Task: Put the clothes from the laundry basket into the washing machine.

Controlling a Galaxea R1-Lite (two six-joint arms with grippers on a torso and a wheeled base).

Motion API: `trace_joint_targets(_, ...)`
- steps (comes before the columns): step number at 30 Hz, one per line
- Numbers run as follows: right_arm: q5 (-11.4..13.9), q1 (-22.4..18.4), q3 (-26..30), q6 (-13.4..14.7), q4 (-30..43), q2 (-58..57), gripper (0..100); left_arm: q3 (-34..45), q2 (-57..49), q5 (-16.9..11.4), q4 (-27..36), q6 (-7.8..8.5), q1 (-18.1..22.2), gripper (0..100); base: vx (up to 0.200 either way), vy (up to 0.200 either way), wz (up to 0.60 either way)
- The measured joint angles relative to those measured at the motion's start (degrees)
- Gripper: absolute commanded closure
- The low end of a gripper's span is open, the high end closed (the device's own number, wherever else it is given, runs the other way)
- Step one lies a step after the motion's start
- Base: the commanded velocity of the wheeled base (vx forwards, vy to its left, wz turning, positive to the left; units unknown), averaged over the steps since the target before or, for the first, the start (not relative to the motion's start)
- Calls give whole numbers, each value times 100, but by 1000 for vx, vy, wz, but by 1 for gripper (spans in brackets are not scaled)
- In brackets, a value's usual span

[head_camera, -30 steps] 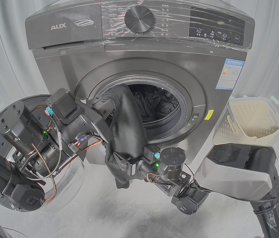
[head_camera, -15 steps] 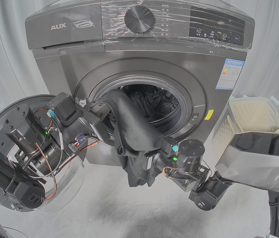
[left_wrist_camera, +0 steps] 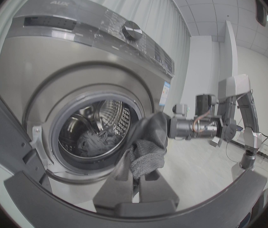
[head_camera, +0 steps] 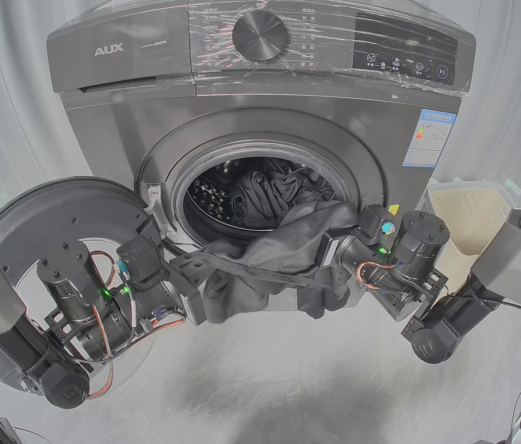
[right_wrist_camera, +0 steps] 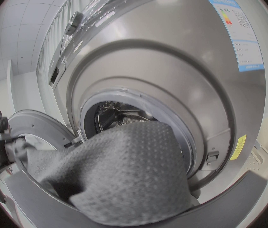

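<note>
A dark grey garment [head_camera: 266, 257] stretches across the lower rim of the washing machine [head_camera: 260, 112] opening, with folds hanging down in front of the machine. My left gripper [head_camera: 194, 265] is shut on its left end, low and left of the opening. In the left wrist view, cloth [left_wrist_camera: 146, 155] bunches between that gripper's [left_wrist_camera: 135, 176] fingers. My right gripper [head_camera: 327, 249] is shut on the garment's right end at the lower right of the opening. The garment [right_wrist_camera: 130, 168] covers its fingers in the right wrist view. More dark clothes [head_camera: 269, 192] lie in the drum.
The round door [head_camera: 57, 211] stands swung open to the left, just behind my left arm. A cream laundry basket [head_camera: 473, 214] sits on the floor to the right of the machine, partly behind my right arm. Bare grey floor [head_camera: 260, 371] lies in front.
My left gripper dropped down and away from the opening. My right gripper rose up and right to the rim. The garment went from hanging down to stretched sideways across the rim.
</note>
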Motion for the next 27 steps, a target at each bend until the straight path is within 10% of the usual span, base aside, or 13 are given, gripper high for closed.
trace_joint_targets(8, -35, 124, 22, 27, -16, -243, 100, 341, 190, -202, -6, 195, -22, 100, 0, 0, 0)
trace_joint_targets(9, -40, 151, 29, 38, -22, -262, 100, 368, 217, -215, -6, 212, -33, 0, 0, 0, 0)
trace_joint_targets(27, -49, 167, 33, 41, -6, -361, 100, 1137, 319, -674, -6, 432, -9, 0, 0, 0, 0)
